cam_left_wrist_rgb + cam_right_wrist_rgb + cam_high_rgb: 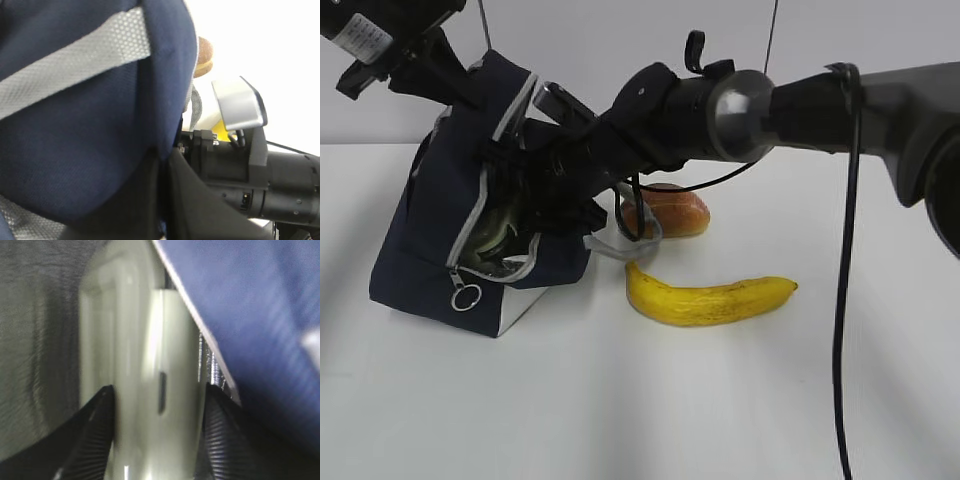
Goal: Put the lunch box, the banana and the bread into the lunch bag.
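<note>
Inside boxy navy fabric lunch bag [430, 240], tilted on white counter [620, 400]: smooth sage-lidded lunch box [145, 390], clamped between right fingers [95, 435]. Left fingers, hidden, pinched closed at bag top. Beside bag: curved yellow banana [710, 298] lying left-right, glossy oval bread [670, 212] behind.

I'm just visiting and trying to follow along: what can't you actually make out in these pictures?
- Left gripper: exterior view cuts it off at the top edge behind the dark navy fabric lunch bag; the left wrist view shows mostly fabric.
- Sage-green-lidded lunch box: right wrist view is blurred, so its fine detail is unclear.
- Golden-brown bread roll: partly hidden by the right arm in the exterior view.
</note>
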Controlling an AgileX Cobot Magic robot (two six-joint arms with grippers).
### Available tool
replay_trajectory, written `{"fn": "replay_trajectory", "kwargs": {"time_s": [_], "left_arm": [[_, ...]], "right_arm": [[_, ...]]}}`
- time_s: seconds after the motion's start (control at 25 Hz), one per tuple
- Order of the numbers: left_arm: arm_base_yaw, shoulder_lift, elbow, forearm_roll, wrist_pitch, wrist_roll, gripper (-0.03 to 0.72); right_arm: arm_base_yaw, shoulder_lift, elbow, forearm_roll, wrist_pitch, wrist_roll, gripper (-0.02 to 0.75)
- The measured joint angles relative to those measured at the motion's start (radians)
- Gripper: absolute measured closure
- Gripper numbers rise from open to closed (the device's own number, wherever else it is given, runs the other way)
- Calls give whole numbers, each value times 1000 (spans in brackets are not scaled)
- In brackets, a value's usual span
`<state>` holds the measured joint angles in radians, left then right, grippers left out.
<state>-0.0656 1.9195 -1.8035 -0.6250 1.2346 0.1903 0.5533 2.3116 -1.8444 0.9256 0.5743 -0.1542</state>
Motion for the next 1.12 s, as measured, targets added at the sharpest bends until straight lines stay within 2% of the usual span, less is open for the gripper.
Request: {"fn": "replay_trajectory", "kwargs": {"time_s": [0.16,0.32,0.52,0.88,1.12], "left_arm": [[0,0,0,11,0,0,687],[0,0,0,12,0,0,687],[0,0,0,12,0,0,687],[0,0,0,12,0,0,687],[0,0,0,16,0,0,687]], "right_arm": [[2,2,-10,12,-24,-18,276],[0,2,-15,-18,-7,-32,265],[-39,2,-65,-101,155,-38,260],[-204,-2,-286,-171,580,-27,282],[-290,-15,-391,-203,645,6,337]]}}
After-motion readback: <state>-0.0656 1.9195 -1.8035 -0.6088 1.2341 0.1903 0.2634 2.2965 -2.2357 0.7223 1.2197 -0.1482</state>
